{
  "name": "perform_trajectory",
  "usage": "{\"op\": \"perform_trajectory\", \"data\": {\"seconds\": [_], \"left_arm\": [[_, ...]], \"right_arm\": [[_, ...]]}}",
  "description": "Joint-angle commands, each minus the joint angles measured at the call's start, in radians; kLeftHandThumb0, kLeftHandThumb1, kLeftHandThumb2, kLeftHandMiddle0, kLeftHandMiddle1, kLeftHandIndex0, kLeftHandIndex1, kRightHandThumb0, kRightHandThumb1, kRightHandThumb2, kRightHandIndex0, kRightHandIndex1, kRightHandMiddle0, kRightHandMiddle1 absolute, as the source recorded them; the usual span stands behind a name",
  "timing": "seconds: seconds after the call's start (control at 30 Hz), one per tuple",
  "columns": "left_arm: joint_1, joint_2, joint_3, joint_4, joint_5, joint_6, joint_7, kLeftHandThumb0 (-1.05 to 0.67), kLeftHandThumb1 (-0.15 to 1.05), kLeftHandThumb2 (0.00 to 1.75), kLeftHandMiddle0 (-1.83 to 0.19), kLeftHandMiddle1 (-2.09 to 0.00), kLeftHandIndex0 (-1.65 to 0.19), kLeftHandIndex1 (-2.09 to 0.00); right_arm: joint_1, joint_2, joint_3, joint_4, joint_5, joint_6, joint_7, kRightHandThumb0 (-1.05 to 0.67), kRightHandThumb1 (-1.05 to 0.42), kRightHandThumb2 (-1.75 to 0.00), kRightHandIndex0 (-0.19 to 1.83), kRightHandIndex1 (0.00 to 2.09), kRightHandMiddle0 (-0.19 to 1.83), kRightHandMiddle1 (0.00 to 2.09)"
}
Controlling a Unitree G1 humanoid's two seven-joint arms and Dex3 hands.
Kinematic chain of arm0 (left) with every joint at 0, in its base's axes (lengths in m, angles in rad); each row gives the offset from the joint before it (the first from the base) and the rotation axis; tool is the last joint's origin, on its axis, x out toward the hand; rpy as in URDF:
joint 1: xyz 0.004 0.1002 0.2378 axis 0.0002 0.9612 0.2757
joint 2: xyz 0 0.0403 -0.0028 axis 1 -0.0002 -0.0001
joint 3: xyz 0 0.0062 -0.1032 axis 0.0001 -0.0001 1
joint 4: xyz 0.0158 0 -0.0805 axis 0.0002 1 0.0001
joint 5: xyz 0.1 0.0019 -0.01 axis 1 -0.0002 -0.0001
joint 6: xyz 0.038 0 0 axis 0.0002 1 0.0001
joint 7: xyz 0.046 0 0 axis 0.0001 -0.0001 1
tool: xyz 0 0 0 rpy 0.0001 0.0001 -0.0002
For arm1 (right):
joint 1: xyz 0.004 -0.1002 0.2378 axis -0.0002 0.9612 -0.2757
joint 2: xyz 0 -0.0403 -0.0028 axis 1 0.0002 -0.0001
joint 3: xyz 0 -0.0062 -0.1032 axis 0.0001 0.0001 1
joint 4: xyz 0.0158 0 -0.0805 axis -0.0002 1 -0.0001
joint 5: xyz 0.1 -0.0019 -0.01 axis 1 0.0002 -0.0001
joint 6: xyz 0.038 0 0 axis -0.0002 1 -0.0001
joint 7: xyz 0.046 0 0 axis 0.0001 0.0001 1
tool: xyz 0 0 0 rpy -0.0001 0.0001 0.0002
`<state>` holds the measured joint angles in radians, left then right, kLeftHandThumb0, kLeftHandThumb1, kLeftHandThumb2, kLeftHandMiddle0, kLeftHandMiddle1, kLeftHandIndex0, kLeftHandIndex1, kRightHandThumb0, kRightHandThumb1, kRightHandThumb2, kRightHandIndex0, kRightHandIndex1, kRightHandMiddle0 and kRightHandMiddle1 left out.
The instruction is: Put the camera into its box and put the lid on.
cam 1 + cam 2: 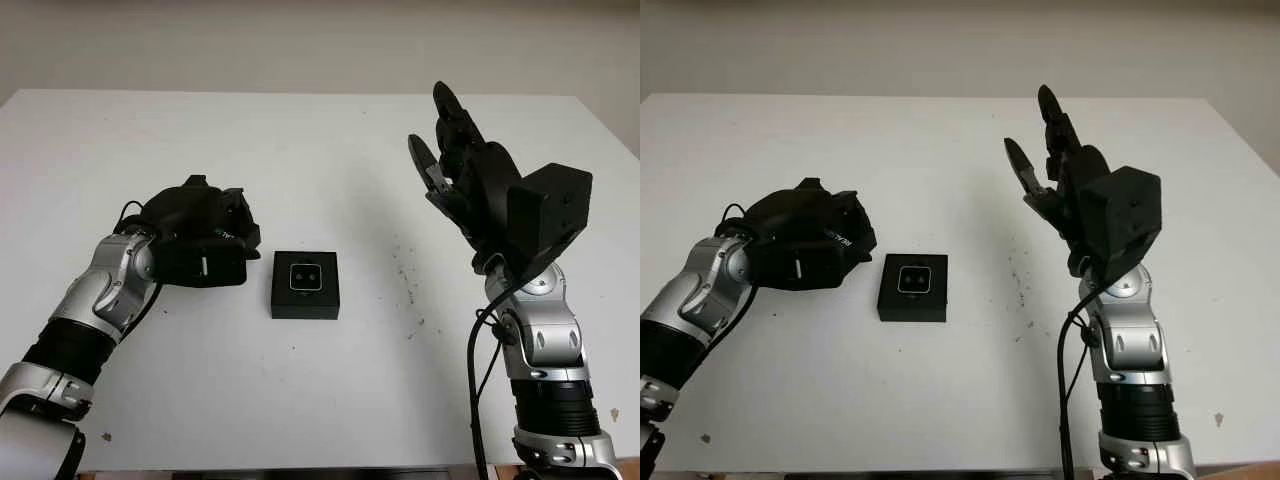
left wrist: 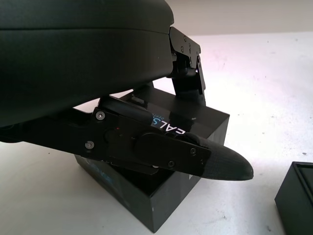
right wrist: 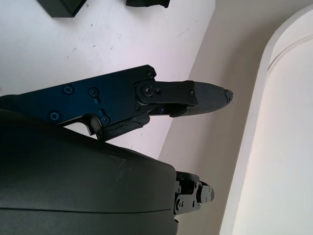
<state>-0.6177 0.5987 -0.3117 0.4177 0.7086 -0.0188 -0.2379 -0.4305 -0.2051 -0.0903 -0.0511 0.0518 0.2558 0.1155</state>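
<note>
With camera [image 1: 305, 279] seated in box [image 1: 305, 300] at table [image 1: 320, 400] centre, keep left hand [image 1: 200, 240], clamped on lid [image 2: 161, 196] just left of box, level; lower squarely over box; leave open right hand [image 1: 455, 160] raised right of box.

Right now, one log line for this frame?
camera: seated in open box, table centre | left hand: fingers closed on lid, beside box | right hand: open, raised | lid not on

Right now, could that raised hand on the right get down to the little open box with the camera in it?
Probably yes. The right hand is open, raised above the table, and nothing lies between it and the box.
</note>
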Motion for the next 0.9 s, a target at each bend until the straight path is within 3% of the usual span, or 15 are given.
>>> {"op": "perform_trajectory", "data": {"seconds": [0.0, 0.43, 0.57, 0.87], "left_arm": [[0.041, 0.001, -0.006, -0.003, 0.007, 0.002, 0.017, -0.08, 0.94, 0.05, -0.2, -1.62, -0.19, -1.53], [0.086, 0.03, 0.043, -0.139, 0.002, -0.034, 0.12, -0.07, 0.94, 0.05, -0.17, -1.6, -0.19, -1.52], [0.084, 0.035, 0.095, -0.22, -0.058, -0.04, 0.087, -0.09, 0.96, 0.06, -0.12, -1.69, -0.13, -1.59], [0.052, 0.051, 0.168, -0.398, -0.116, -0.066, 0.014, -0.09, 0.94, 0.05, -0.23, -1.64, -0.2, -1.55]], "right_arm": [[0.003, 0.009, -0.01, -0.024, 0.015, 0.01, -0.002, -0.57, -1.05, -0.36, -0.13, 0.05, -0.02, 0.06], [0.017, 0.019, 0.001, -0.037, 0.019, 0.018, -0.024, -0.56, -1.05, -0.33, -0.09, 0.07, 0.01, 0.07], [0.019, 0.015, 0.007, -0.031, 0.008, 0.005, -0.022, -0.56, -1.05, -0.33, -0.09, 0.07, 0.01, 0.07], [0.02, 0.017, 0.018, -0.019, -0.021, -0.025, -0.02, -0.59, -1.05, -0.34, -0.07, 0.08, 0.02, 0.08]]}}
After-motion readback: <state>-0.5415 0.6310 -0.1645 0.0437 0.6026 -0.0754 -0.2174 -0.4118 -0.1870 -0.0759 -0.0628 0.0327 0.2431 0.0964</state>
